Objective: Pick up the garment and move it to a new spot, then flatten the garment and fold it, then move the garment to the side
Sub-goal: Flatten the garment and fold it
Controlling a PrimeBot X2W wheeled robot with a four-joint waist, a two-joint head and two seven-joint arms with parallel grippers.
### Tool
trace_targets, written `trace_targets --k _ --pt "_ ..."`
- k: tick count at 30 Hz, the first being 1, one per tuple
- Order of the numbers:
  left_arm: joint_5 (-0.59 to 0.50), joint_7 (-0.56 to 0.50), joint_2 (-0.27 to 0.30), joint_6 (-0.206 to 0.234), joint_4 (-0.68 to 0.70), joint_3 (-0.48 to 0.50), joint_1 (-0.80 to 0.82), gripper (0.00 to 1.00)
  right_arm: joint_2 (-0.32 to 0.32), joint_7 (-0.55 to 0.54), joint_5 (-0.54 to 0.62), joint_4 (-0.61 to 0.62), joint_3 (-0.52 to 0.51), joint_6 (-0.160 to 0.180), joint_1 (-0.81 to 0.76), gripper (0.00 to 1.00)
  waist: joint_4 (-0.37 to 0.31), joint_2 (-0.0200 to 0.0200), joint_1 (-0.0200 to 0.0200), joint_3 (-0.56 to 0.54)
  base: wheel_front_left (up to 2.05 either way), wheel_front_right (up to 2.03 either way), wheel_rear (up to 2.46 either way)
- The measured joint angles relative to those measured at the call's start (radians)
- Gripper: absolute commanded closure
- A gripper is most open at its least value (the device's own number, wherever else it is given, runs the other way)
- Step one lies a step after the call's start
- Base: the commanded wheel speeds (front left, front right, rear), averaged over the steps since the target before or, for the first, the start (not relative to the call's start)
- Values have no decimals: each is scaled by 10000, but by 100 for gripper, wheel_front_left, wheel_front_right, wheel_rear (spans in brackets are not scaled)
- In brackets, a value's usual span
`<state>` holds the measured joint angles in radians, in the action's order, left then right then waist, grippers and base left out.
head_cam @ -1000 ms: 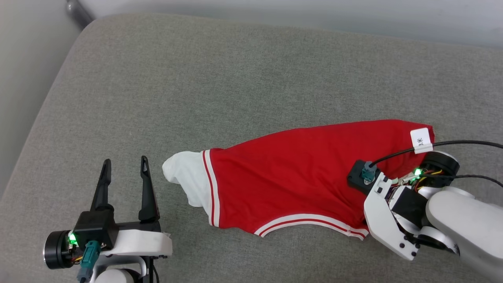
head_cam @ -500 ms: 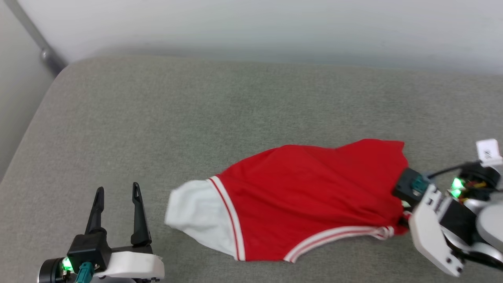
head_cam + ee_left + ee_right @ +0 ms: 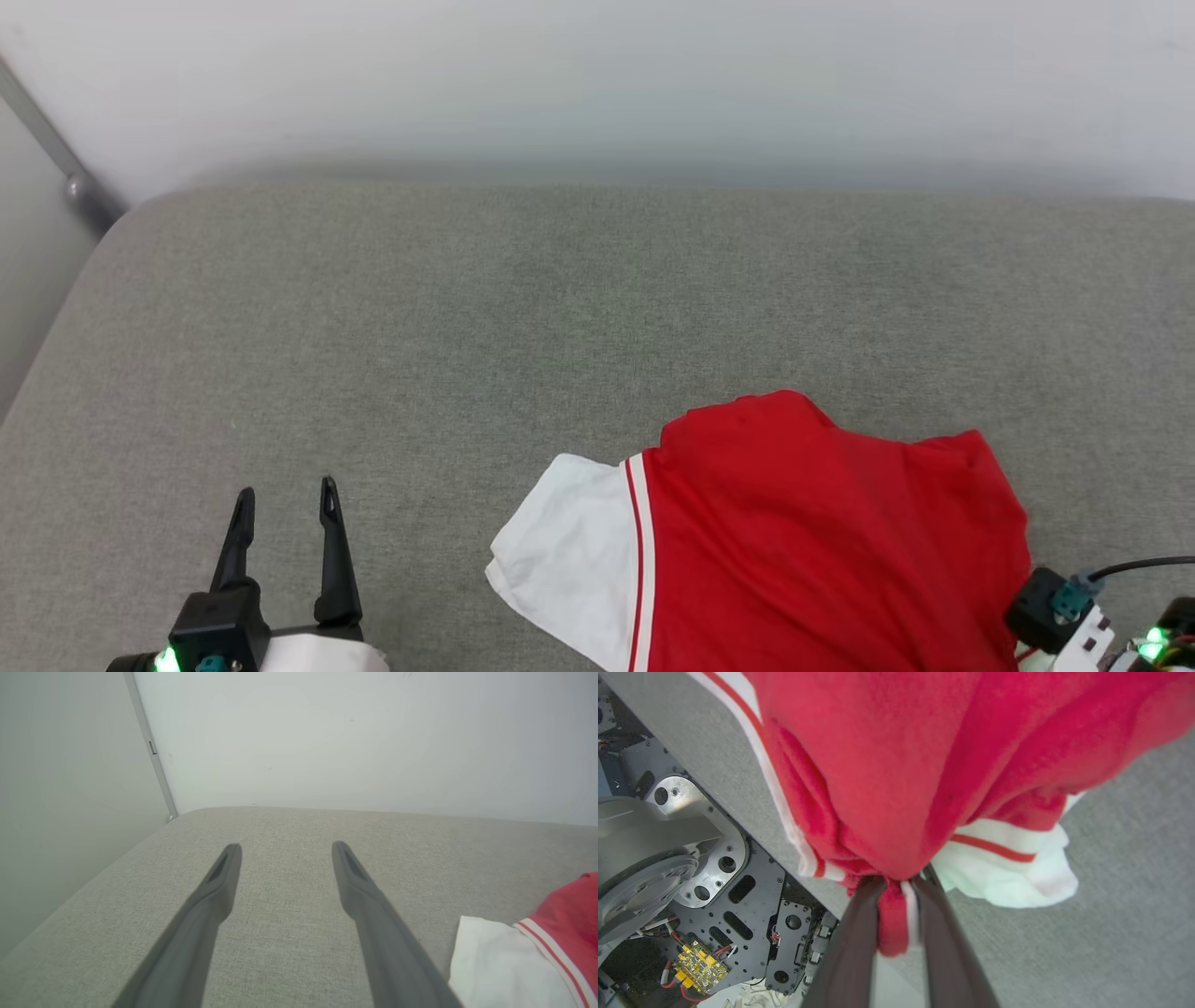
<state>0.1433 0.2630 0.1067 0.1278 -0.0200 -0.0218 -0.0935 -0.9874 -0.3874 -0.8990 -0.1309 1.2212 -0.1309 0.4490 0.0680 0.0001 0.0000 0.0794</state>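
Observation:
The garment [image 3: 822, 541] lies on the grey cushion at the lower right of the head view, red body up, one white sleeve [image 3: 569, 560] spread toward the left. No letters show. My right gripper [image 3: 896, 884] is shut on a bunched red and white-striped fold of it, at the cushion's near edge. In the head view its dark wrist housing [image 3: 1041, 616] sits at the garment's lower right corner, fingers hidden. My left gripper [image 3: 287, 495] stands open at the lower left, nothing between its fingers [image 3: 224, 882], apart from the sleeve [image 3: 495, 961].
The grey cushion [image 3: 467, 327] stretches back to a white wall [image 3: 597, 84]. A metal pole [image 3: 56, 159] runs down the left corner. Beyond the cushion's near edge, the right wrist view shows my metal base [image 3: 691, 858] with wiring.
The head camera has tilted up, bringing more wall into view. My right gripper has pulled the garment rightward and toward the near edge, bunching it shorter. The left gripper has stayed open.

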Motion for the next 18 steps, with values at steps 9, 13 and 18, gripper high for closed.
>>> trace_targets --k 9,13,18 --pt "-357 0 -90 -102 -65 219 -360 0 -527 673 230 846 -2796 -2 -141 0 -278 0 0 -500 0 0 0" --pt "-464 0 -136 -105 42 240 -409 0 -947 48 686 1567 -4067 -2 337 0 -293 0 0 -464 0 0 0" --pt "-667 0 -192 -151 219 146 -207 0 -794 -1277 1103 1873 -4765 -2 1118 0 -133 0 0 -201 0 0 0"
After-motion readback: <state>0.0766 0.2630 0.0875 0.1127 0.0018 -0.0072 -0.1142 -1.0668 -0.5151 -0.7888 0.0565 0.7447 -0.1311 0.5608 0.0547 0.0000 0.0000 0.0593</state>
